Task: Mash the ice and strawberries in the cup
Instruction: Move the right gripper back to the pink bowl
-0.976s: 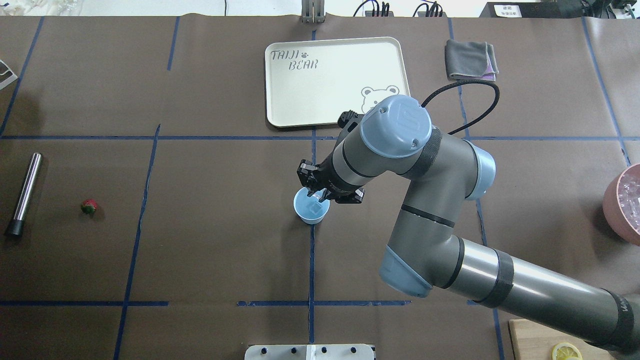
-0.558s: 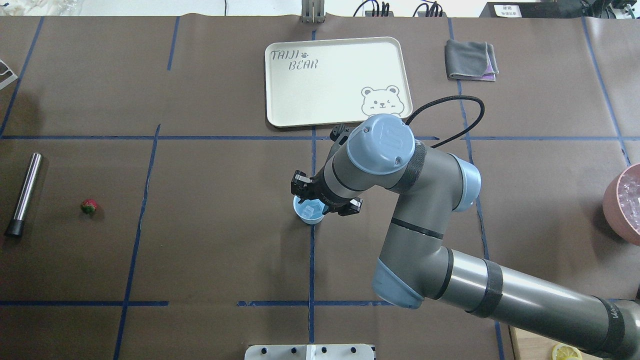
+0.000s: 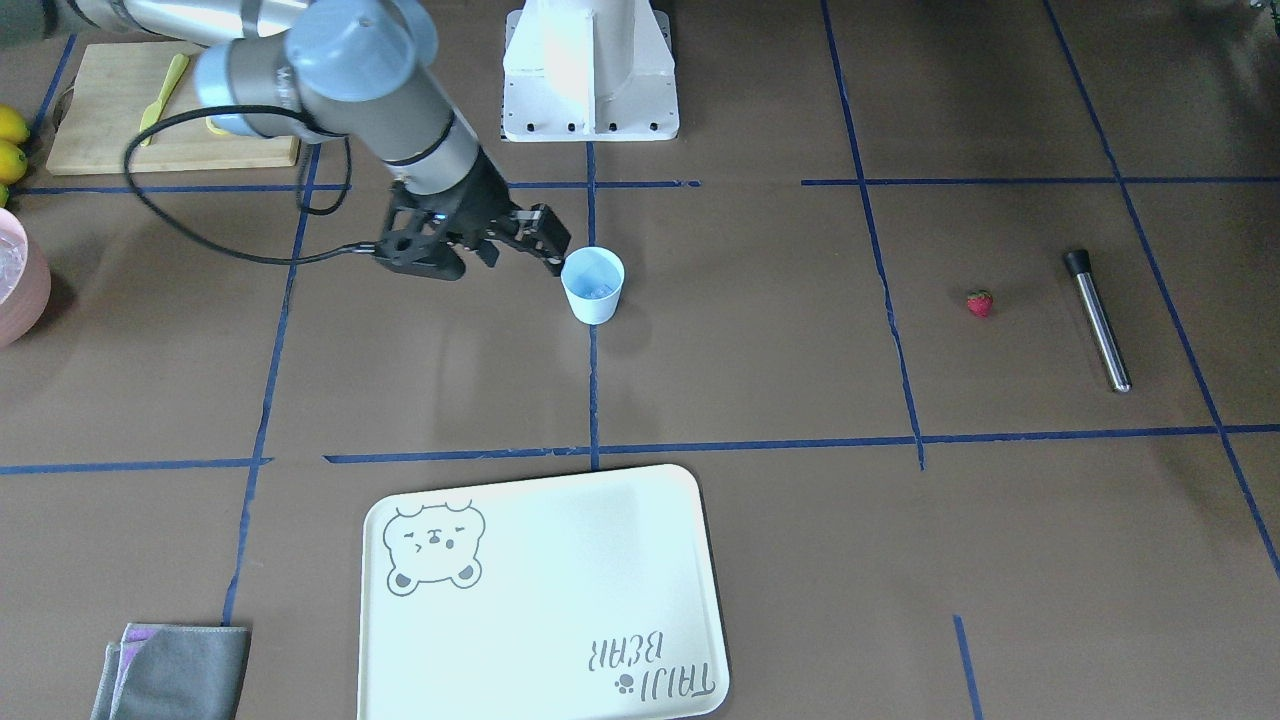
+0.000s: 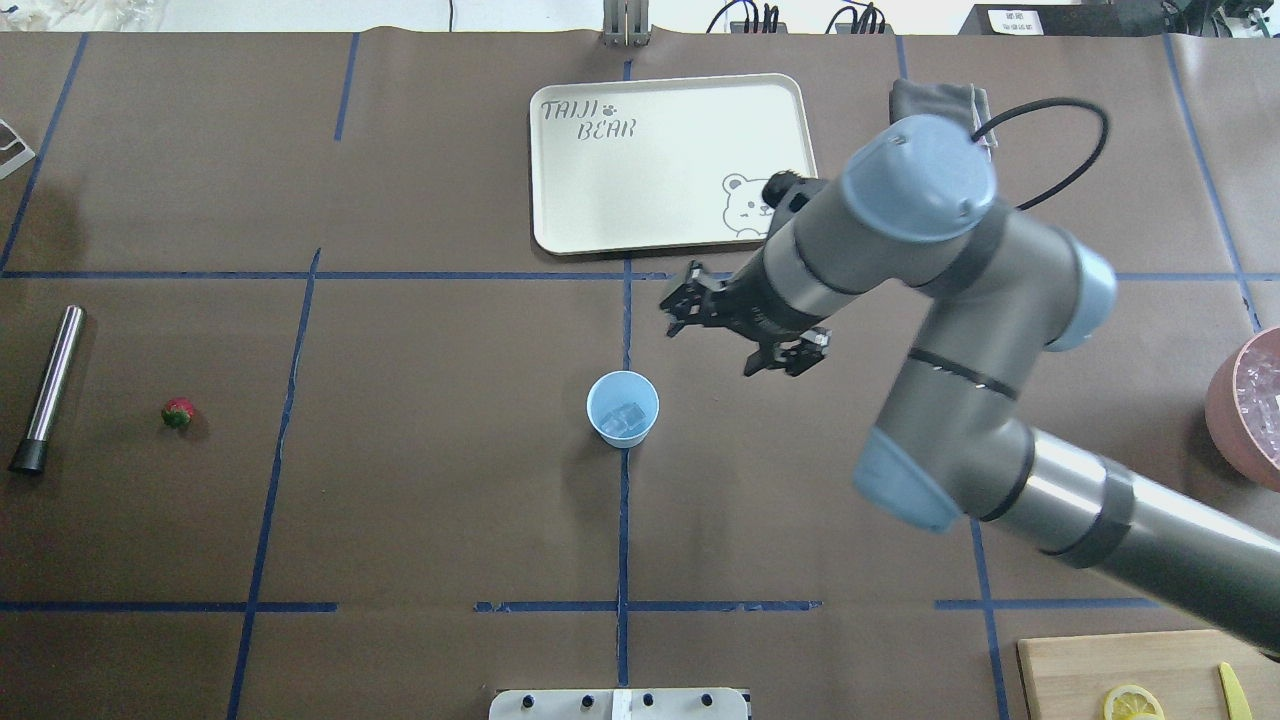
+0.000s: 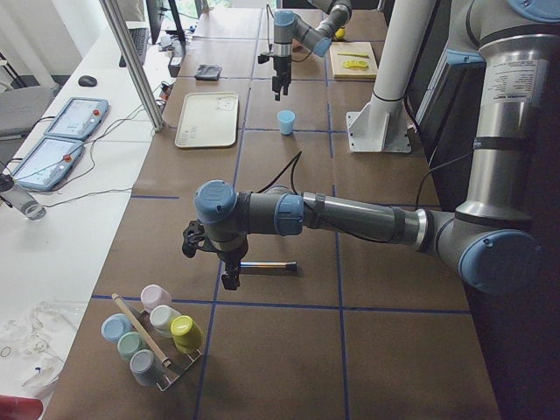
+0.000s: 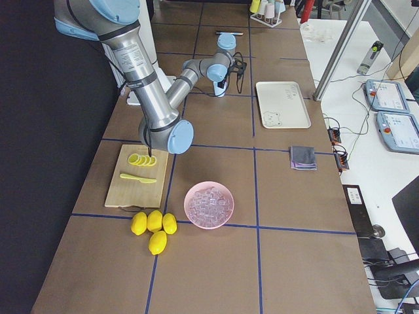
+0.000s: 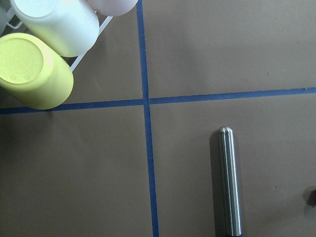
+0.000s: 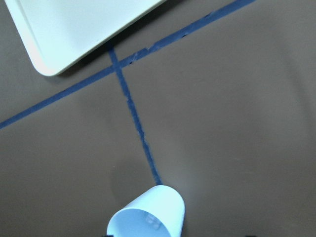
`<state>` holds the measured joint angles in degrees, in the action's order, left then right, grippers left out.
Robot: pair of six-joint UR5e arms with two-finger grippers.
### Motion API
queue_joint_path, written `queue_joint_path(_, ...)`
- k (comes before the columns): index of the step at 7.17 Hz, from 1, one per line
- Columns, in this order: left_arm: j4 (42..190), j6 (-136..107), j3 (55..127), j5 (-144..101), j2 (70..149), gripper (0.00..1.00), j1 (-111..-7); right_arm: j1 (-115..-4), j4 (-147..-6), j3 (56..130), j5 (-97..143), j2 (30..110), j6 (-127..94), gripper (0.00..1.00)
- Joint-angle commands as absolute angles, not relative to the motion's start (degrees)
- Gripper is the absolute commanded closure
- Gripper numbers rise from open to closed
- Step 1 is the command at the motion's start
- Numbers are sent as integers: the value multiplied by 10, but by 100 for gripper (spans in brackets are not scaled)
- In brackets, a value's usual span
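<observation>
the light blue cup [image 4: 622,408] stands mid-desk with ice [image 4: 626,418] inside, the right gripper [image 4: 738,333] hangs wide and empty near it on the tray [image 4: 660,150] side, the strawberry [image 4: 178,412] lies by the robot's left edge beside a steel rod [image 4: 50,385], and the left gripper [image 5: 223,267] hangs wide open and empty.

Brown table [image 4: 430,500] taped in blue squares: cup [image 4: 622,408] near the right gripper [image 4: 735,328], cream tray [image 4: 660,170] just beyond it, strawberry [image 4: 178,412] and steel muddler [image 4: 52,385] far to its left.

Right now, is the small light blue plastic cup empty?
Not empty: the small light blue plastic cup holds clear ice chunks at its bottom.
</observation>
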<state>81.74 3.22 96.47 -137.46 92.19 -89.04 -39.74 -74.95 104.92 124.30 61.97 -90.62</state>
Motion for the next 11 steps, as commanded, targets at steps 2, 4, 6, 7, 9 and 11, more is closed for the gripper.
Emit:
queue_joint_path(2,817,33,962,-1374,922,0,-890,-567,-746,1153,1352,872,-629,8)
queue_joint_path(4,817,33,962,-1374,922,0,-890,-668,-746,1144,1367,1011,-358,8)
queue_joint_path(6,817,33,962,-1374,922,0,-890,-744,-744,1095,1360,1066,-196,4)
queue_joint_path(7,817,33,962,-1375,922,0,-890,-747,-743,1061,1350,1064,-196,2)
queue_joint_path(9,817,33,964,-1375,922,0,-890,-745,-695,986,1345,1051,-214,2)
queue_joint_path(11,817,33,966,-1375,922,0,-890,-741,-682,976,1347,1041,-264,2)
